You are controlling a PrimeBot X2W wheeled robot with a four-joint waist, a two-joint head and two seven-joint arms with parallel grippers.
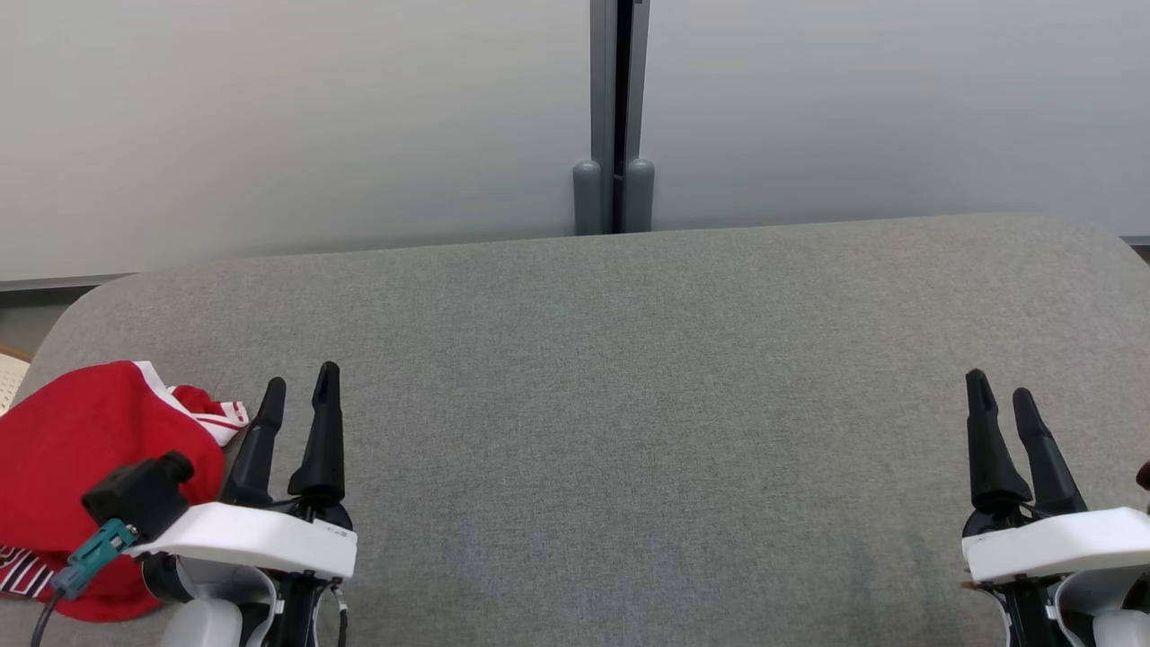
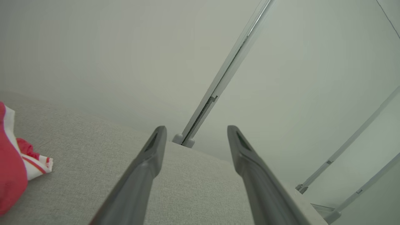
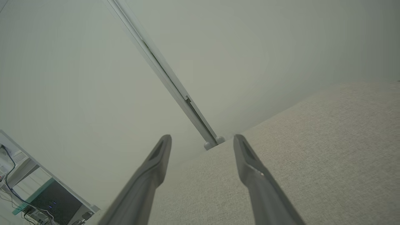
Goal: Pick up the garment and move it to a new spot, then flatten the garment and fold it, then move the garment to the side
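Red garment [image 1: 63, 449] lies bunched at the grey counter's [image 1: 629, 359] left end, just beside the left hand [image 1: 302, 376]. Left hand and right hand [image 1: 999, 384] both wide open, empty.

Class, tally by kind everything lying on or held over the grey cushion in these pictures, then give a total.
Garment: 1, red with white trim
Total: 1
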